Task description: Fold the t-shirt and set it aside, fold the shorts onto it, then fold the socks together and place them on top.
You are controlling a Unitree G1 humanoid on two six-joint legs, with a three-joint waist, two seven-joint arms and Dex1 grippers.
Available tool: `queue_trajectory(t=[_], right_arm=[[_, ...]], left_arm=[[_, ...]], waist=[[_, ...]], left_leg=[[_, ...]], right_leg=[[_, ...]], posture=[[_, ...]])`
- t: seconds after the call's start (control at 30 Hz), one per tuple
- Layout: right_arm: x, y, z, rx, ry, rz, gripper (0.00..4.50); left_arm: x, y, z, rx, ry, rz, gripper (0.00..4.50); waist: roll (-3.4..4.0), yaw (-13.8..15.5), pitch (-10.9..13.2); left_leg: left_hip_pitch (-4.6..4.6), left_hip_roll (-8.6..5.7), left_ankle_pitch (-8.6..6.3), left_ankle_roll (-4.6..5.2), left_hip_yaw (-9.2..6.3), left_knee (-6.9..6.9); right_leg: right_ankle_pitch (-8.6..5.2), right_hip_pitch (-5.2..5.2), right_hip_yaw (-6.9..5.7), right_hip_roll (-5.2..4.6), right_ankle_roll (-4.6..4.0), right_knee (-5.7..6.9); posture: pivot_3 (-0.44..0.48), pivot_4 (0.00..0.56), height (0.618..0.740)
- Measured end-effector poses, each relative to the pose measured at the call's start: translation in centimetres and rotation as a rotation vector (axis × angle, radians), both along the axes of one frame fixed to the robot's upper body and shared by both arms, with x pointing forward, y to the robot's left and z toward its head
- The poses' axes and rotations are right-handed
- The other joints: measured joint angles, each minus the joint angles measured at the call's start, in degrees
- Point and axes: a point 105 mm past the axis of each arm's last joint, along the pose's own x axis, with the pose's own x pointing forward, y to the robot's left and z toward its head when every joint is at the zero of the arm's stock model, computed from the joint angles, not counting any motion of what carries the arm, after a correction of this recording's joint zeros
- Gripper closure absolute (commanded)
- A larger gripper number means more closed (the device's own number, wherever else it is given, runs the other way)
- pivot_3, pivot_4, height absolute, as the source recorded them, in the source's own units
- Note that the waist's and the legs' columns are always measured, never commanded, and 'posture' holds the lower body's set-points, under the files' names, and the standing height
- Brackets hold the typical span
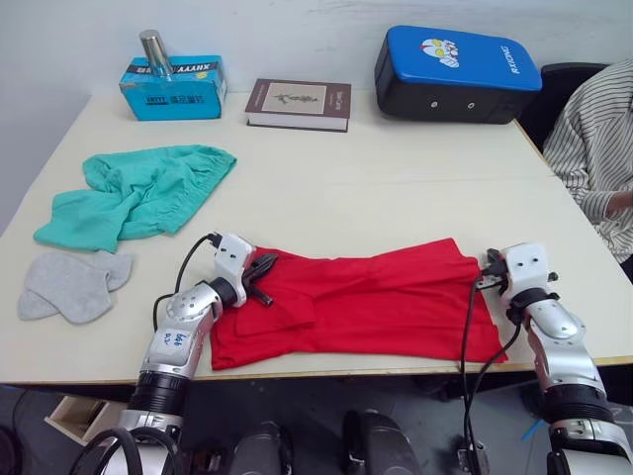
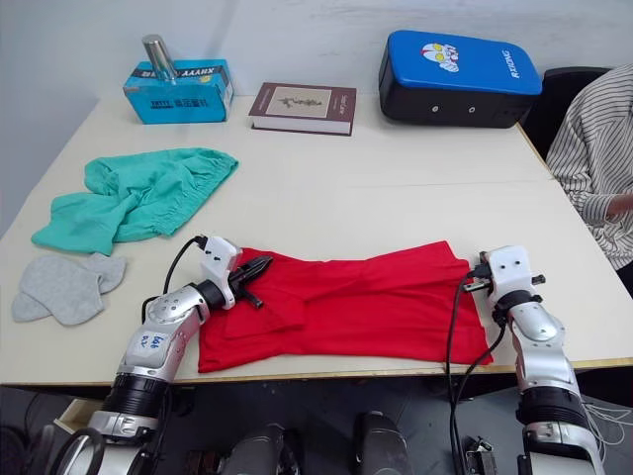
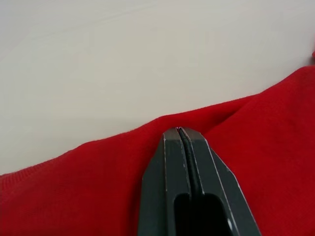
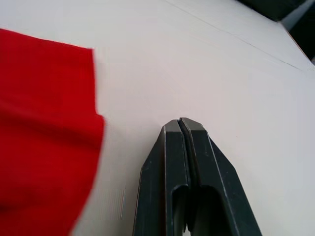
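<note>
The red t-shirt (image 1: pixel 366 302) lies folded into a long band near the table's front edge. My left gripper (image 1: pixel 262 269) rests at the shirt's left end, and its fingers (image 3: pixel 170 162) are shut with the cloth puckered at their tips. At the shirt's right end, my right gripper (image 1: pixel 487 265) is shut over bare table beside the red edge (image 4: pixel 44 128) and holds nothing. The teal shorts (image 1: pixel 138 193) lie crumpled at the left. The grey socks (image 1: pixel 74 282) lie flat in front of them, near the table's left edge.
Along the back of the white table (image 1: pixel 396 178) stand a blue tissue box (image 1: pixel 173 87) with a metal can (image 1: pixel 153 49) on it, a dark book (image 1: pixel 299 103) and a blue-and-black case (image 1: pixel 455 71). A person in a striped shirt (image 1: pixel 598 148) sits at the right.
</note>
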Motion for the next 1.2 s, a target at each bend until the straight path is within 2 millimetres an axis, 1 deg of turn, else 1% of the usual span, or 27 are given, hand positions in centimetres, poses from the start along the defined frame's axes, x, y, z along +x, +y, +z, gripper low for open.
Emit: queue_trajectory(t=[0.03,0.07,0.13,0.17,0.2,0.27,0.33,0.4,0.43,0.53,0.57,0.63,0.7,0.77,0.87,0.93,1.03,1.07,1.1,1.13,1.17,1.2], right_arm=[[-0.1,0.0,0.3,0.036,-0.015,0.02,4.5],[-0.2,0.5,1.0,0.071,-0.045,0.073,4.5],[-0.3,2.2,3.2,0.105,-0.114,0.197,4.5],[-0.4,3.1,4.3,0.105,-0.142,0.258,4.5],[-0.6,4.4,5.2,0.072,-0.133,0.352,4.5],[-1.1,7.1,6.0,-0.004,-0.07,0.527,4.5],[-1.4,9.2,5.5,-0.031,0.011,0.644,4.5],[-1.5,10.9,4.4,-0.045,0.081,0.717,4.5],[-1.4,11.5,4.0,-0.052,0.102,0.737,4.5],[-0.9,12.6,3.6,-0.06,0.099,0.742,4.5],[-0.9,12.7,3.4,-0.064,0.098,0.738,4.5],[-0.7,12.1,2.7,-0.071,0.112,0.708,4.5],[-0.7,10.6,1.3,-0.063,0.139,0.652,4.5],[-1.1,8.2,0.2,-0.049,0.156,0.584,4.5],[-1.6,5.0,0.3,-0.079,0.166,0.519,4.5],[-2.2,3.4,0.3,-0.055,0.165,0.493,4.5],[-2.7,2.3,0.6,0.029,0.151,0.49,4.5],[-2.9,2.2,0.9,0.078,0.154,0.504,4.33],[-3.0,2.2,1.3,0.118,0.165,0.528,4.13],[-3.1,2.1,2.2,0.145,0.189,0.567,3.89],[-3.1,2.1,3.2,0.153,0.213,0.6,3.61],[-2.9,1.8,4.6,0.14,0.236,0.628,3.23]], left_arm=[[-0.1,0.1,0.3,-0.019,-0.012,-0.012,4.47],[-0.2,0.1,0.8,-0.044,-0.031,-0.036,4.47],[-0.6,0.2,1.8,-0.058,-0.07,-0.091,4.47],[-0.8,0.1,2.4,-0.059,-0.087,-0.122,4.47],[-1.3,-0.2,3.0,-0.039,-0.102,-0.181,4.47],[-2.5,-0.8,3.9,0.02,-0.124,-0.308,4.47],[-3.4,-1.7,4.0,0.058,-0.121,-0.403,4.47],[-3.9,-2.5,3.1,0.075,-0.091,-0.448,4.47],[-4.0,-2.8,2.2,0.092,-0.06,-0.45,4.47],[-3.6,-2.9,0.6,0.115,-0.005,-0.415,4.47],[-3.4,-2.7,0.3,0.119,0.005,-0.39,4.47],[-2.9,-1.9,-0.3,0.133,0.021,-0.323,4.47],[-2.3,-0.9,-0.2,0.13,0.01,-0.248,4.47],[-1.9,0.6,-0.1,0.116,-0.004,-0.162,4.47],[-1.8,1.6,0.0,0.094,-0.022,-0.118,4.47],[-2.0,1.9,0.1,0.075,-0.03,-0.121,4.47],[-2.6,2.0,0.2,0.058,-0.038,-0.161,4.47],[-2.9,2.0,0.4,0.038,-0.039,-0.189,4.49],[-3.3,1.9,0.6,0.017,-0.042,-0.227,4.31],[-4.1,1.8,1.2,-0.007,-0.053,-0.291,4.1],[-4.9,1.7,1.9,-0.014,-0.066,-0.351,3.9],[-5.8,1.6,2.6,-0.011,-0.082,-0.428,3.61]], waist=[[0.01,0.01,0.01],[0.03,0.03,0.04],[0.08,-0.22,0.05],[0.08,-0.21,0.05],[0.1,-0.18,0.07],[0.11,-0.07,0.07],[0.11,0.02,0.07],[0.1,0.1,0.07],[0.11,0.17,0.07],[0.1,0.19,0.08],[0.1,0.19,0.08],[0.1,0.18,0.08],[0.1,0.19,0.07],[0.1,0.12,0.07],[0.1,0.06,0.07],[0.1,0.01,0.07],[0.11,-0.13,0.08],[0.11,-0.12,0.08],[0.14,-0.11,0.1],[0.2,-0.11,0.13],[0.23,-0.13,0.16],[0.27,-0.13,0.17]], left_leg=[[-0.08,0.0,0.02,-0.03,0.0,-0.04],[-0.17,0.01,0.03,-0.05,0.0,-0.07],[-0.18,0.08,0.06,-0.14,0.04,-0.12],[-0.18,0.13,0.08,-0.18,0.04,-0.12],[-0.2,0.14,0.08,-0.19,0.05,-0.12],[-0.18,0.15,0.07,-0.19,0.04,-0.13],[-0.14,0.13,0.06,-0.17,0.04,-0.12],[-0.17,0.1,0.03,-0.14,0.03,-0.12],[-0.18,0.08,0.03,-0.12,0.02,-0.12],[-0.22,0.08,0.03,-0.13,0.01,-0.12],[-0.23,0.08,0.03,-0.13,0.01,-0.12],[-0.23,0.08,0.02,-0.12,0.01,-0.13],[-0.2,0.08,0.01,-0.11,0.0,-0.13],[-0.18,0.07,0.01,-0.1,0.01,-0.13],[-0.13,0.09,0.0,-0.09,0.01,-0.13],[-0.12,0.13,-0.02,-0.14,0.01,-0.16],[-0.13,0.15,-0.03,-0.17,0.03,-0.16],[-0.13,0.16,-0.02,-0.17,0.03,-0.16],[-0.14,0.16,-0.03,-0.16,0.03,-0.16],[-0.17,0.16,-0.03,-0.16,0.03,-0.15],[-0.18,0.17,-0.03,-0.15,0.03,-0.14],[-0.18,0.17,-0.04,-0.15,0.04,-0.13]], right_leg=[[0.0,-0.08,0.0,0.0,0.0,0.0],[-0.01,-0.17,0.0,0.03,-0.01,0.0],[-0.02,-0.23,0.01,0.11,-0.04,0.0],[-0.03,-0.22,-0.01,0.15,-0.05,-0.01],[-0.05,-0.25,-0.02,0.16,-0.08,-0.01],[-0.06,-0.24,-0.03,0.16,-0.1,-0.03],[-0.06,-0.19,-0.03,0.14,-0.1,-0.05],[-0.06,-0.2,-0.03,0.09,-0.1,-0.06],[-0.06,-0.21,-0.03,0.08,-0.1,-0.05],[-0.06,-0.23,-0.05,0.08,-0.1,-0.06],[-0.06,-0.24,-0.06,0.08,-0.11,-0.06],[-0.06,-0.24,-0.06,0.07,-0.1,-0.08],[-0.06,-0.2,-0.07,0.07,-0.11,-0.1],[-0.06,-0.2,-0.06,0.05,-0.1,-0.08],[-0.06,-0.16,-0.07,0.06,-0.1,-0.08],[-0.06,-0.17,-0.07,0.09,-0.11,-0.09],[-0.07,-0.19,-0.07,0.11,-0.12,-0.08],[-0.07,-0.19,-0.07,0.11,-0.12,-0.08],[-0.07,-0.21,-0.06,0.1,-0.12,-0.07],[-0.07,-0.23,-0.05,0.08,-0.13,-0.07],[-0.07,-0.26,-0.04,0.07,-0.13,-0.07],[-0.09,-0.28,-0.05,0.06,-0.16,-0.05]], posture=[[0.0,0.15,0.74],[0.0,0.15,0.74],[0.0,0.15,0.74],[0.0,0.15,0.74],[0.0,0.15,0.74],[0.0,0.15,0.74],[0.0,0.15,0.74],[0.0,0.15,0.74],[0.0,0.15,0.74],[0.0,0.15,0.74],[0.0,0.15,0.74],[0.0,0.15,0.74],[0.0,0.15,0.74],[0.0,0.15,0.74],[0.0,0.15,0.74],[0.0,0.15,0.74],[0.0,0.15,0.74],[0.0,0.15,0.74],[0.0,0.15,0.74],[0.0,0.15,0.74],[0.0,0.15,0.74],[0.0,0.15,0.74]])
